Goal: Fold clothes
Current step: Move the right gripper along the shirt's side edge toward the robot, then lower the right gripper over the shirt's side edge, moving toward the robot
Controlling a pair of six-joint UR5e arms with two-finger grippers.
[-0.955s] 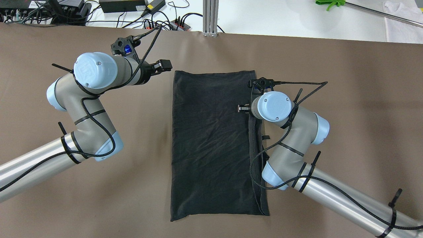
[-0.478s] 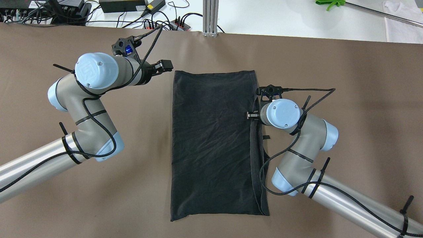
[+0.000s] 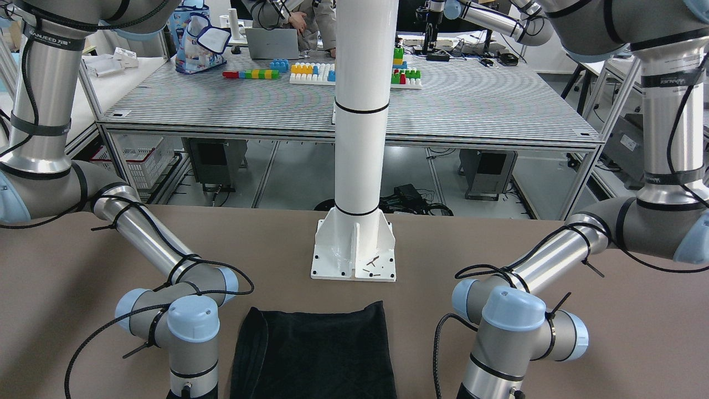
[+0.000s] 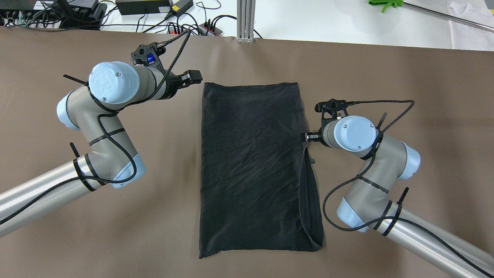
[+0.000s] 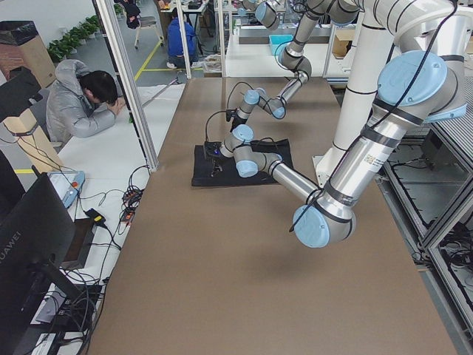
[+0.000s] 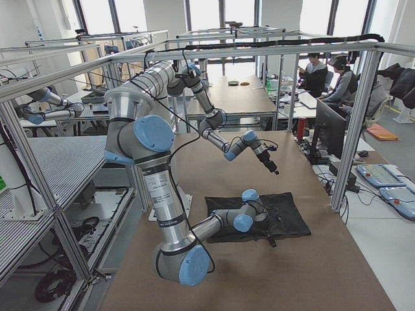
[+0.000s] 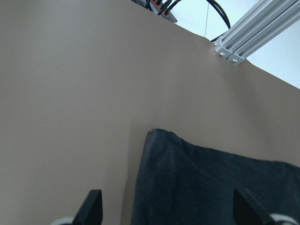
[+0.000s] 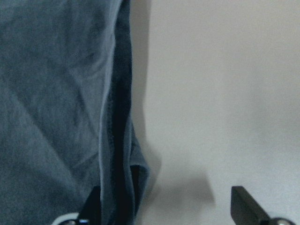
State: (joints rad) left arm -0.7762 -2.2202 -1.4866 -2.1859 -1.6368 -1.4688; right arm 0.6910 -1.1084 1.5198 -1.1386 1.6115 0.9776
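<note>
The black garment (image 4: 251, 166) is laid flat at frame centre. The left gripper (image 4: 193, 77) is held apart beside its upper-left corner, the right gripper (image 4: 308, 136) spread at its right edge.

**Premises: robotics laboratory**

Long brown-covered worktops (image 5: 244, 281) stand in rows under aluminium framing (image 5: 133, 96), each served by grey-and-blue robot arms (image 6: 139, 139). A seated person (image 5: 77, 111) sits near monitors (image 5: 29, 251). Power supplies and cabling (image 4: 142, 5) line the far edge. Coloured building bricks (image 3: 313, 71) occupy a neighbouring bench.
</note>
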